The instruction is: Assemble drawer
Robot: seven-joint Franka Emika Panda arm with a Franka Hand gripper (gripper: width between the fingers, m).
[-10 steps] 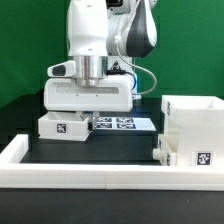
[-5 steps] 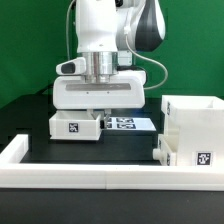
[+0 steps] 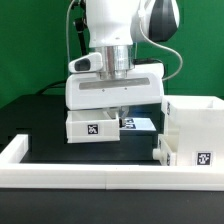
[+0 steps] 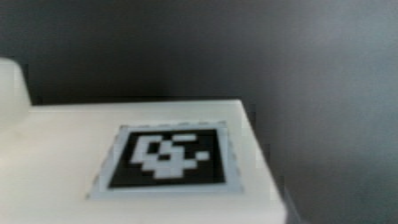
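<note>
My gripper [image 3: 118, 114] is shut on a shallow white tray [image 3: 92, 126] with a black-and-white tag on its front, and holds it a little above the black table. The fingertips are mostly hidden between the hand body and the tray. The tall white casing [image 3: 196, 128] stands at the exterior view's right, open at the top, with a tag low on its front. A small white part [image 3: 160, 147] juts out at the casing's lower left; I cannot tell what it is. The wrist view shows only the tray's tagged face [image 4: 169, 155], blurred; no fingers show there.
The marker board [image 3: 140, 123] lies flat behind the held tray, partly covered by it. The long low white border rail [image 3: 90, 172] runs along the front, with an arm running back along the table at the exterior view's left [image 3: 14, 148]. The dark table [image 4: 320, 60] shows beyond the tray.
The arm has carried the tray toward the exterior view's right, closer to the casing, and slightly upward. The casing and the rail have not moved.
</note>
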